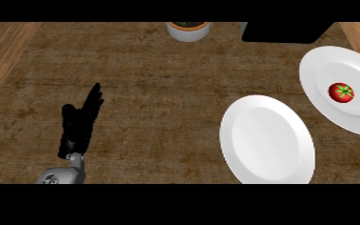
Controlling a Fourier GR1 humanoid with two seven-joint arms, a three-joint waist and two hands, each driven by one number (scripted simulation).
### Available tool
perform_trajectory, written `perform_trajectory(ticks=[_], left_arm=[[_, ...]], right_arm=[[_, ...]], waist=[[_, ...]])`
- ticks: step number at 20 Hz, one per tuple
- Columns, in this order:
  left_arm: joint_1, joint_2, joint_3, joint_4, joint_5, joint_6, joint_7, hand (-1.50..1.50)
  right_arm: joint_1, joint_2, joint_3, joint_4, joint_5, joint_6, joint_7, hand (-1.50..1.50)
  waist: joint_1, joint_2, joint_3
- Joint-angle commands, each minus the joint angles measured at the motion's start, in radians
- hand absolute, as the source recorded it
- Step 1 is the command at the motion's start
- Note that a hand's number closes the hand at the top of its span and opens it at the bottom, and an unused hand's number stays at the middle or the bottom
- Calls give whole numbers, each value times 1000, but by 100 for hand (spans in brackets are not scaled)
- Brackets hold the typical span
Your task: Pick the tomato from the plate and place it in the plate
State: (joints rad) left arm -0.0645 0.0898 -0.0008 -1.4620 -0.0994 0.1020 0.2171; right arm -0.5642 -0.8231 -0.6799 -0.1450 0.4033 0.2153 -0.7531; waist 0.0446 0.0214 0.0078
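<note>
Red and small, the tomato lies on the white plate at the right edge, a little left of that plate's middle, with its green stem star turned upward. Just beside this plate, nearer and more to the left, is a second white plate with nothing on it; I judge this is the place where the tomato must go. The two plates are close together at their rims, but do not touch. The left hand is on the left side of the brown counter, well apart from both plates, its fingers straight and close together, pointing to the far side and holding nothing. The right hand is not visible at all. At the far edge stands a pale pot with something dark inside. The tomato is probably light, round and smooth, so it may roll or slip, and its skin is soft. I think it is best to take it from above, with fingers on opposite sides around its widest part, not on the stem.
</note>
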Motion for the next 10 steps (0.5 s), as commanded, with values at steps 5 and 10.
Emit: perform_trajectory(ticks=[5, 10], left_arm=[[22, -25, -28, -39, -13, 13, 17, 0], [-21, 0, 2, 3, -3, 1, 16, 0]], right_arm=[[58, -37, -29, 12, -25, 0, -21, -150], [72, -35, -50, 8, -44, -18, -46, -150]], waist=[[1, -2, 2], [0, 3, 3]])
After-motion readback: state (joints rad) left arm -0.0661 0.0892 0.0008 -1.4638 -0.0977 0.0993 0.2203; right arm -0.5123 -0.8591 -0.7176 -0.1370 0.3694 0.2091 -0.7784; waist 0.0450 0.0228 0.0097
